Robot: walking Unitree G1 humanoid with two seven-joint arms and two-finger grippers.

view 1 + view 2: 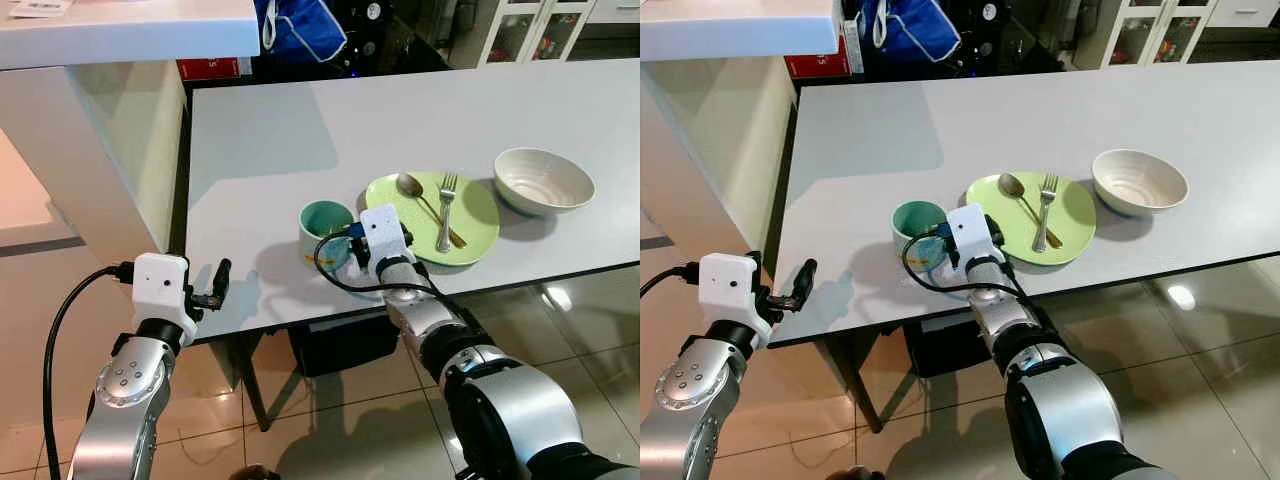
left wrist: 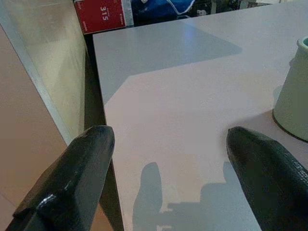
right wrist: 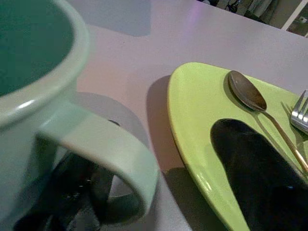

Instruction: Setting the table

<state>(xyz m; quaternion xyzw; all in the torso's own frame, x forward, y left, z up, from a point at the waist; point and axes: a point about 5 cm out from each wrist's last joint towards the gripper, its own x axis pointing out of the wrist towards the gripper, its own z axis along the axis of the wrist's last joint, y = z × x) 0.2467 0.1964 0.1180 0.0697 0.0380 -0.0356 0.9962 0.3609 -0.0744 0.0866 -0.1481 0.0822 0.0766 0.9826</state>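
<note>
We have the right gripper (image 3: 159,192) spread, one finger through the mug (image 1: 326,226) handle (image 3: 103,154); we close gently, clear of the plate (image 3: 202,110). Left gripper (image 2: 168,178) idles open.

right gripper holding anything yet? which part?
Not clamped yet. The right gripper is open at the mug: one finger is threaded through the handle, the other over the green plate. The left gripper is open, empty.

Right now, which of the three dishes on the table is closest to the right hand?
The pale green mug: the right hand is at its handle. The green plate lies just beyond it, and the white bowl is farthest.
</note>
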